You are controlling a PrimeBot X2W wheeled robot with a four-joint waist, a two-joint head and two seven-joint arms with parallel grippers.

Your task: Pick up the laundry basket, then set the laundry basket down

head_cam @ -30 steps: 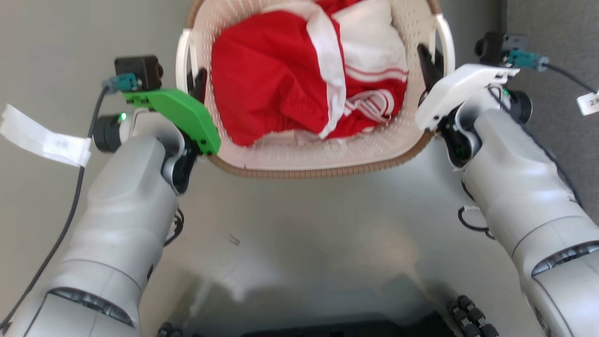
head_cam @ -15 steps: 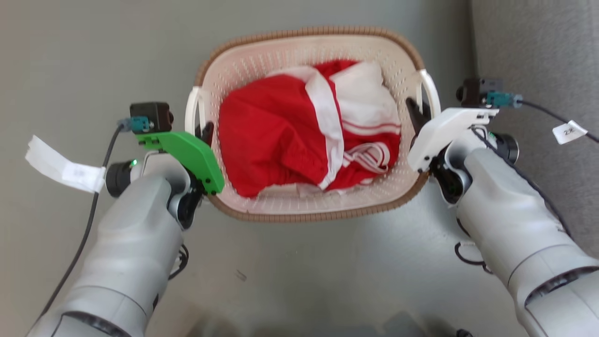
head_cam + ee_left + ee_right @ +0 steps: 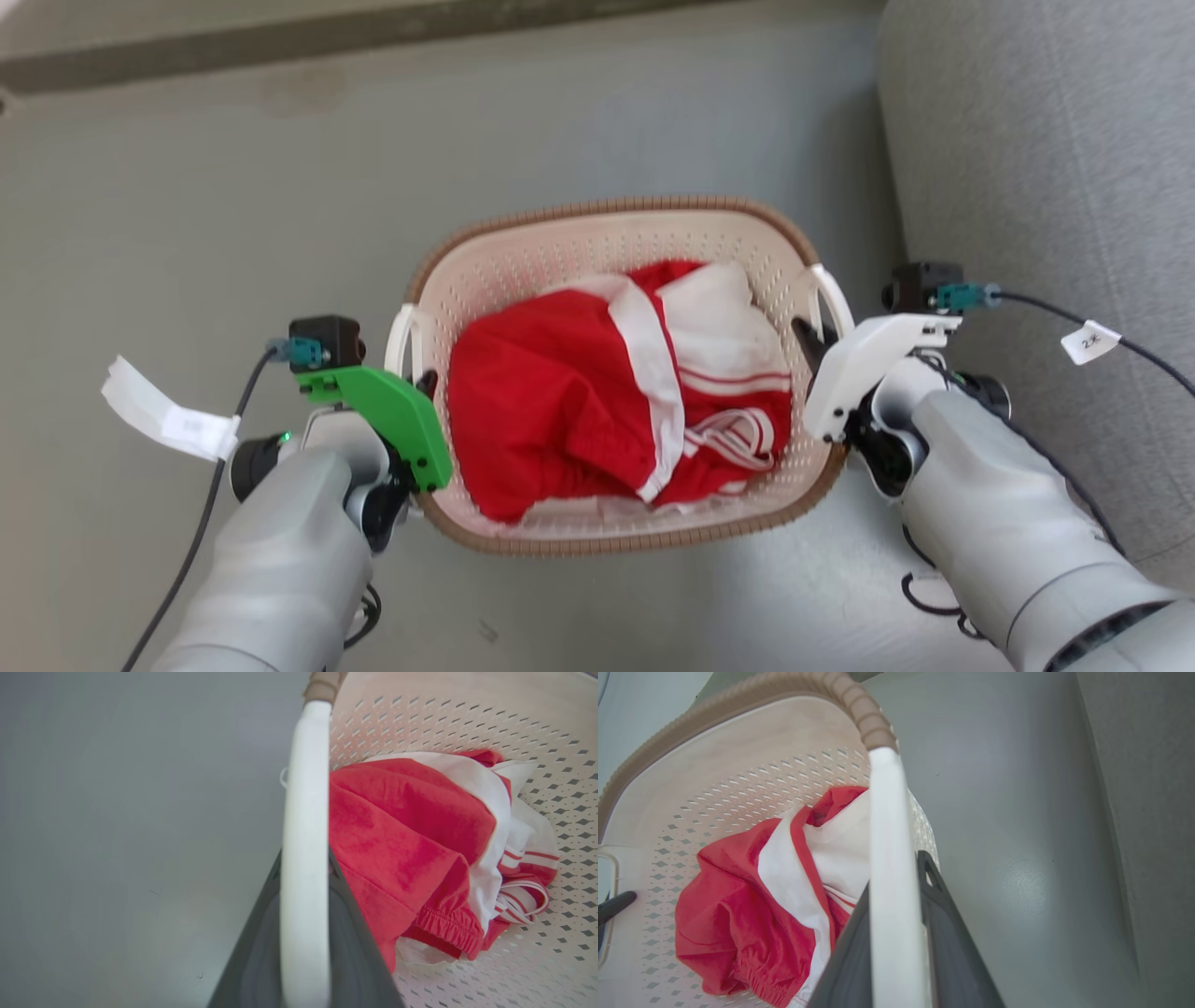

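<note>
The laundry basket (image 3: 607, 207), cream perforated plastic with a brown woven-look rim, sits in the middle of the head view, holding red and white clothes (image 3: 560, 411). My left gripper (image 3: 417, 381) is shut on the basket's left white handle (image 3: 401, 341). In the left wrist view that handle (image 3: 306, 765) runs between the dark fingers (image 3: 359, 942). My right gripper (image 3: 814, 338) is shut on the right handle (image 3: 834, 297). The right wrist view shows that handle (image 3: 886, 812) clamped between the fingers (image 3: 945, 914). Whether the basket's base touches the floor is hidden.
A grey upholstered piece of furniture (image 3: 1046, 187) stands close on the right of the basket and my right arm. A dark strip (image 3: 373, 37) runs along the top where the grey floor (image 3: 233, 205) ends. Cables and paper tags hang from both wrists.
The camera has moved: basket and grippers now show smaller and lower, the robot's base has left the picture and the grey furniture shows more. Both grippers keep their hold on the handles.
</note>
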